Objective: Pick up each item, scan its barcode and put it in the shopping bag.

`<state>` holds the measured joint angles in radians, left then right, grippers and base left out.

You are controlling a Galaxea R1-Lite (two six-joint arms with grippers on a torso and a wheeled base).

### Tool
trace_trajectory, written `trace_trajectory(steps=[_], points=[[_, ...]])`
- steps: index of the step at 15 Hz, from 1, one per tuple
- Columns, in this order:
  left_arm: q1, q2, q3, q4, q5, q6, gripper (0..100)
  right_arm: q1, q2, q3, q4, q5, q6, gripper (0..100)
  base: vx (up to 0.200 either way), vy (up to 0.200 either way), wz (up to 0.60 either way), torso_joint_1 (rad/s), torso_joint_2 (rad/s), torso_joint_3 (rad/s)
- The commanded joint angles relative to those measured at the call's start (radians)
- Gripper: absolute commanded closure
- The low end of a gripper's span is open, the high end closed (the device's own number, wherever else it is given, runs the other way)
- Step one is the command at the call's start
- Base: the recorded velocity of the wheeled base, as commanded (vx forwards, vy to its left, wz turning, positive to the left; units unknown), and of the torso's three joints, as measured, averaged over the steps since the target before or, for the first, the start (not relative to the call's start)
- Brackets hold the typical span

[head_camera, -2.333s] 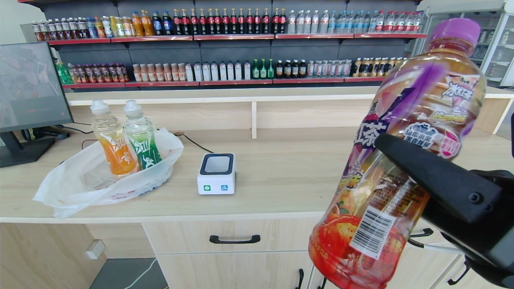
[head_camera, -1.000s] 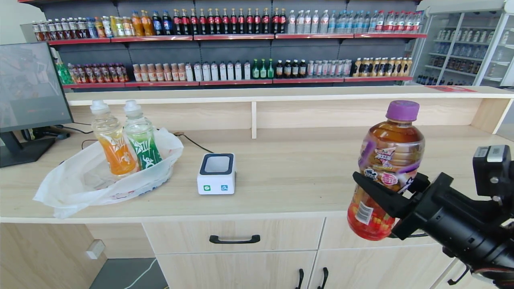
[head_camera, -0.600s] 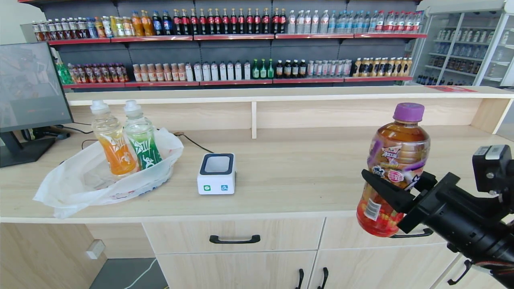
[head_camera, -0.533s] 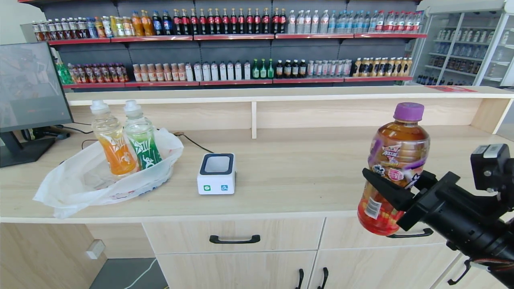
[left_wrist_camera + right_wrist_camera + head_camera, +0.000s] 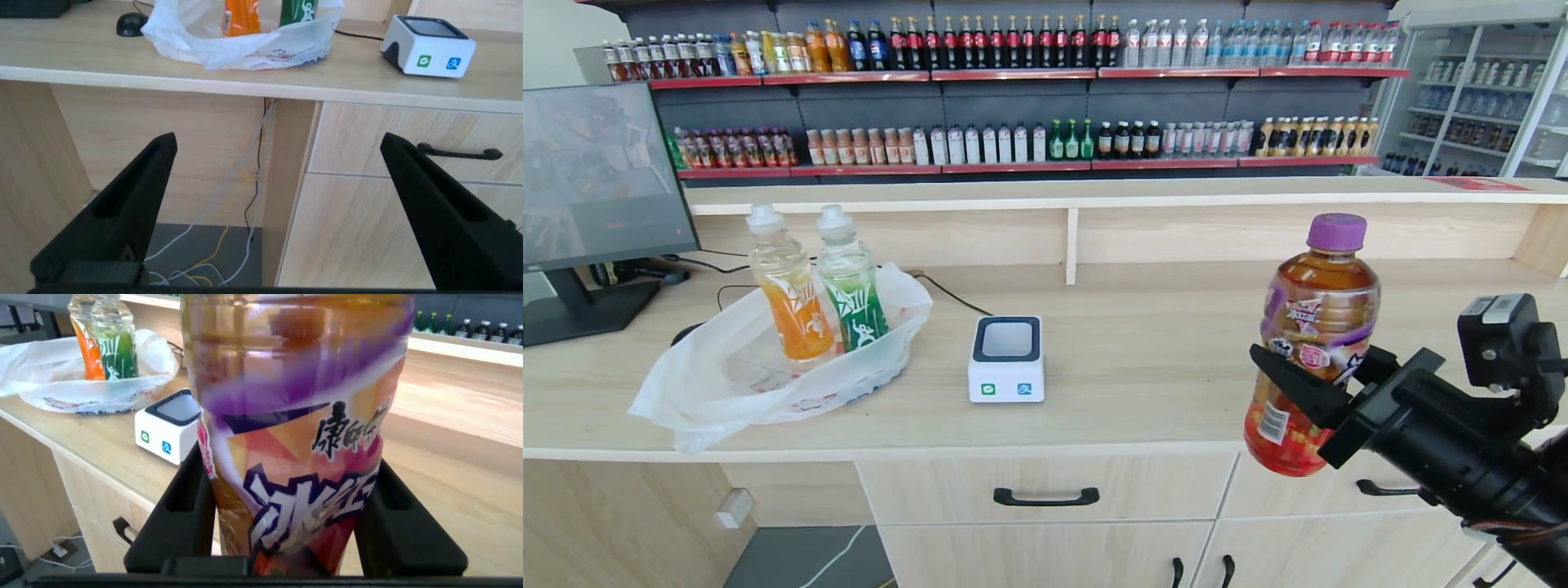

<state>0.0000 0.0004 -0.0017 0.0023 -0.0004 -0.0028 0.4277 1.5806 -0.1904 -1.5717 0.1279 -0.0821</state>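
Tea bottle (image 5: 1319, 327) is held upright in the right gripper (image 5: 1319, 371), jaws clenched on its labelled middle, well right of the scanner (image 5: 1006, 359). Nearly full, so likely heavy; smooth plastic may slip (grip mid-body, not the cap). Left gripper (image 5: 278, 151) hangs below scanner level, jaws spread and empty.

A light wooden counter (image 5: 1160, 367) has drawers (image 5: 931, 490) with black handles (image 5: 1045, 496). Behind it, dark wall shelves (image 5: 1013, 75) with red edges carry rows of bottles (image 5: 980, 45). A glass-door fridge (image 5: 1478, 98) stands at the right, and a monitor (image 5: 600, 171) at the left.
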Motion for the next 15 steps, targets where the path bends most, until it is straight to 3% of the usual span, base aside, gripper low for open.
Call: trace_trajectory(steps=[1,15], points=[[0.0,0.0,0.0,0.001,0.0,0.0,0,0.0,0.004,-0.001,0.001,-0.001,-0.001,100,0.0,0.2,0.0,-0.012,-0.01,0.002],[0.0,0.0,0.0,-0.001,-0.001,-0.002,0,-0.021,-0.027,-0.017,0.001,-0.016,-0.056,100,0.0,0.2,0.0,0.003,0.0,0.002]])
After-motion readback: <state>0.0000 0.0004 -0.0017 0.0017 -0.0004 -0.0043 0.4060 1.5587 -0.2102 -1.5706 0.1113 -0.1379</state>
